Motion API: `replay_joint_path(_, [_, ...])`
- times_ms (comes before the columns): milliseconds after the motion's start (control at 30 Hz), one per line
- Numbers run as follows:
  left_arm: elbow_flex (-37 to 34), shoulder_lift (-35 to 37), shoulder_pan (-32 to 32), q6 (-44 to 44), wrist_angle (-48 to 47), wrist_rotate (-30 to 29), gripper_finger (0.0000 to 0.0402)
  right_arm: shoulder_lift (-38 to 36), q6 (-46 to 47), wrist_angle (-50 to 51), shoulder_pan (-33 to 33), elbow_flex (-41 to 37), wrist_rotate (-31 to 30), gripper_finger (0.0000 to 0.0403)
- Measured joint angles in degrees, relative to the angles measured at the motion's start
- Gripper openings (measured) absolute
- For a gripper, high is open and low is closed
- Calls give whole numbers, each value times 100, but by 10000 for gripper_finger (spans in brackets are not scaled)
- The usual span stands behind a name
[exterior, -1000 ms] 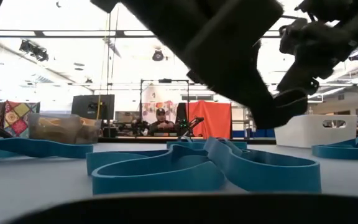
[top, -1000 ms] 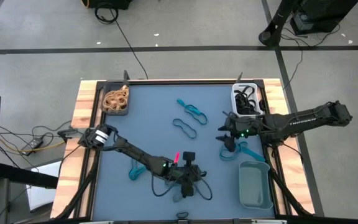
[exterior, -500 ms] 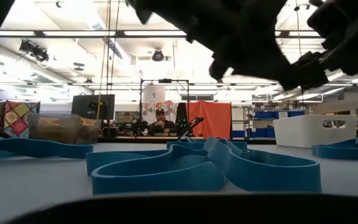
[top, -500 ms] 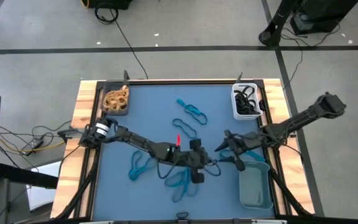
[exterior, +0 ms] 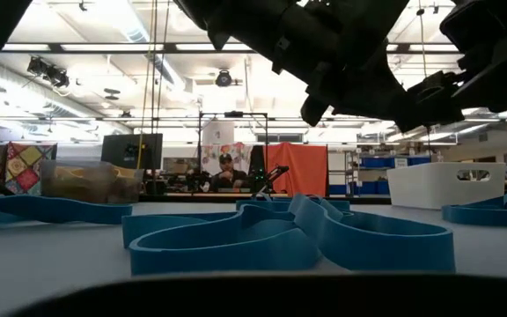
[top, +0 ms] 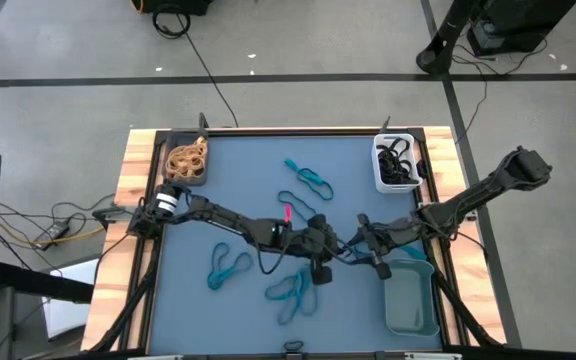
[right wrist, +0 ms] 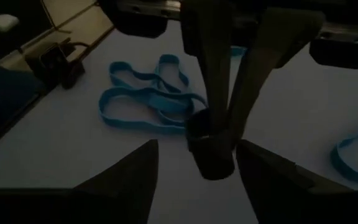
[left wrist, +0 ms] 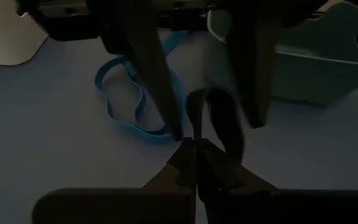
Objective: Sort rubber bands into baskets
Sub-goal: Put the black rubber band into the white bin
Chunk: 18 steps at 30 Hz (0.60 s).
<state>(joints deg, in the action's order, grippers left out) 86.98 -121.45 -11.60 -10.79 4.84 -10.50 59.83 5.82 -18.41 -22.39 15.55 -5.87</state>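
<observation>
Both hands closer since earlier: left hand (top: 330, 247) shut, meeting right hand (top: 366, 247).

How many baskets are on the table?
3: a dark basket at the far left corner, a white basket at the far right corner, and a grey-teal basket at the near right.
</observation>
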Motion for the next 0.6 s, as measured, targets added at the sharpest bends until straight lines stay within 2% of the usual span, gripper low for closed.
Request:
replay_joint_path(133, [0,0,2,0,-14,30,13,59,47,-62,0,0,-59,178])
replay_joint_path(300, [0,0,3,-280,-253,34,16,56,45,-276,0,0,-57,84])
replay_joint_path(400, [0,0,33,-504,-294,50,37,57,40,-278,2,0,-70,23])
replay_joint_path(600, [0,7,46,-502,-336,16,111,55,301,-212,0,0,-343,17])
